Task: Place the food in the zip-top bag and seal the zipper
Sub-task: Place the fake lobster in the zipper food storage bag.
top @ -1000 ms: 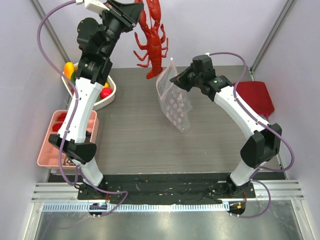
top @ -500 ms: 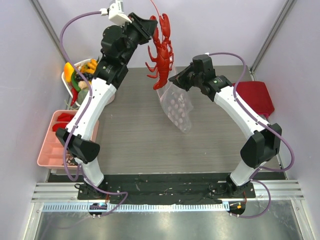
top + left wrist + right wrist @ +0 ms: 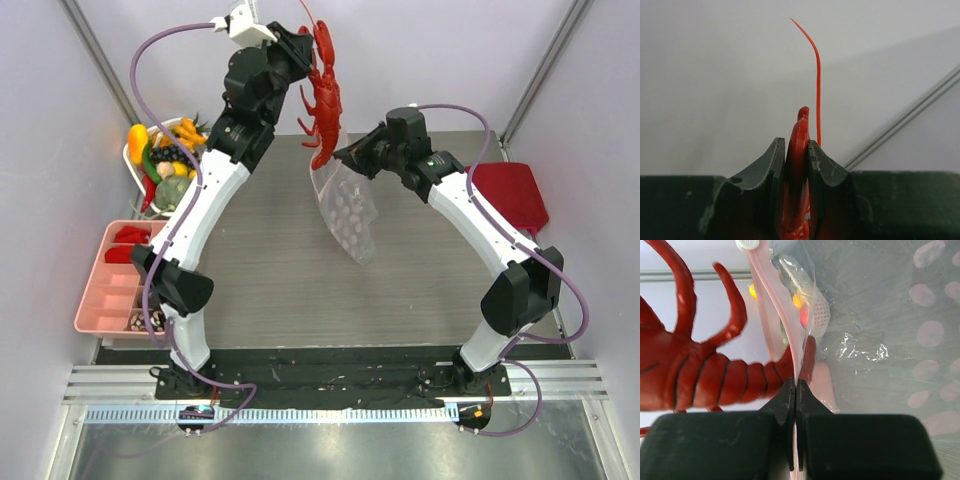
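Rightward over the last second went my left gripper (image 3: pixel 300 48), carrying the one lobster (image 3: pixel 322 105) a little way from just beside the bag to right over it. The bag itself has hardly shifted.

One grey table lies under both of my arms. At its left edge sits one pink tray (image 3: pixel 88 300), its compartments holding a few red and dark pieces. At the right edge lies one dark red mat (image 3: pixel 512 195).

The lobster hangs head up and tail down. My left fingers are pinched tight on a thin red part of it, and one long feeler (image 3: pixel 818 75) curves up beyond them. Its tail tip meets the bag's top edge, but I cannot tell whether it is inside the mouth.

The single clear, pink-dotted bag hangs from my right gripper (image 3: pixel 345 157), whose two fingers are closed hard on the pink strip (image 3: pixel 772 300) along the mouth.

One white basket (image 3: pixel 128 157) at the far left holds a heap of small toy foods (image 3: pixel 172 165), yellow, orange, green and dark. Smallest, one white tab (image 3: pixel 747 244) sits at the strip's far end.
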### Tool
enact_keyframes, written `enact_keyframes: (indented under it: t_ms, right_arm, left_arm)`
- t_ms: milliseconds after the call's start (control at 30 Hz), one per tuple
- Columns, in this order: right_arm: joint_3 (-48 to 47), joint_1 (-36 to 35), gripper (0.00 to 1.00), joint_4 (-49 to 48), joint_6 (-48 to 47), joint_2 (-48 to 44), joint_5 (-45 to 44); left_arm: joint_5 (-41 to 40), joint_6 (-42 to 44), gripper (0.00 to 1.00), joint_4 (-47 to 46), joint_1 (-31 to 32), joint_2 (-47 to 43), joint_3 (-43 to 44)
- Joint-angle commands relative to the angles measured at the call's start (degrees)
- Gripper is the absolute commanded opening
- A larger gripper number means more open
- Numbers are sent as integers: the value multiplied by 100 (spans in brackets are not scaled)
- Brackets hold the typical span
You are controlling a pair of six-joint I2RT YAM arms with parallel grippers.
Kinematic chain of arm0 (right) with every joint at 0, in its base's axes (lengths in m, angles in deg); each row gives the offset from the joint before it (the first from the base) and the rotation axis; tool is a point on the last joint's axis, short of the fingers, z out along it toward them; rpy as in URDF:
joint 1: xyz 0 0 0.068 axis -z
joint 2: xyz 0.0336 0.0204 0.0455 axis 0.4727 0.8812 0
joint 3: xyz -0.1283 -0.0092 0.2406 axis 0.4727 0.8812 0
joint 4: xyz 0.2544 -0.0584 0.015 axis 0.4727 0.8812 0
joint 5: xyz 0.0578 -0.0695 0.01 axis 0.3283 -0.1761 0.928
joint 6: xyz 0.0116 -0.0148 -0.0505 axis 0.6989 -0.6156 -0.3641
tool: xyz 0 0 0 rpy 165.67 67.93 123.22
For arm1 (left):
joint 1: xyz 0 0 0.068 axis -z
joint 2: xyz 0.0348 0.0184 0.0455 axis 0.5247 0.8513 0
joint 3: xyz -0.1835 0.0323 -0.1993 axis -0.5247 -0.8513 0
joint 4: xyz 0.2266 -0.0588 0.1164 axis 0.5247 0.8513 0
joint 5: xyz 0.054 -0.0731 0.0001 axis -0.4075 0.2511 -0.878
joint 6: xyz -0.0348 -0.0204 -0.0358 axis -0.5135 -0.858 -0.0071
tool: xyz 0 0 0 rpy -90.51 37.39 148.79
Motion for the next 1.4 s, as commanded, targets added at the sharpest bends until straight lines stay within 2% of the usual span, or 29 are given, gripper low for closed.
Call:
enact_keyframes:
  t_ms: [0, 133, 267, 500, 567, 700, 900, 1000, 1067, 1167, 1367]
  right_arm:
    - [-141, -22, 1, -322, 314, -100, 90]
    - [-115, 40, 1, -366, 481, -82, 186]
    - [70, 101, 1, -463, 736, -117, 265]
    - [369, 145, 1, -612, 886, -179, 415]
    - [430, 145, 1, -665, 877, -197, 424]
    - [562, 137, 1, -867, 798, -232, 555]
    - [686, 110, 1, -1280, 710, -329, 670]
    - [432, 119, 1, -1640, 780, -259, 722]
    - [291, 128, 1, -1781, 885, -171, 784]
    - [176, 172, 1, -2036, 930, -127, 881]
    - [667, 163, 1, -2326, 1281, -249, 907]
  left_arm:
    - [-562, 89, 0, -249, 15, -93, 456]
    - [-255, -8, 0, -231, 68, -461, -228]
    - [-227, 220, 0, -450, 138, -901, -1404]
    - [-324, 790, 0, -504, 507, -1350, -2154]
    - [-429, 1002, 0, -784, 691, -1464, -2365]
    - [-614, 1170, 0, -689, 806, -1359, -2190]
    - [-1185, 1206, 0, -539, 754, -718, -1057]
    - [-1351, 881, 0, -293, 701, -463, -504]
    - [-1300, 304, 0, -39, 631, -392, -195]
    - [-1212, 124, 0, 32, 586, -427, -264]
    - [-1317, 317, 0, -116, 595, -857, -1300]
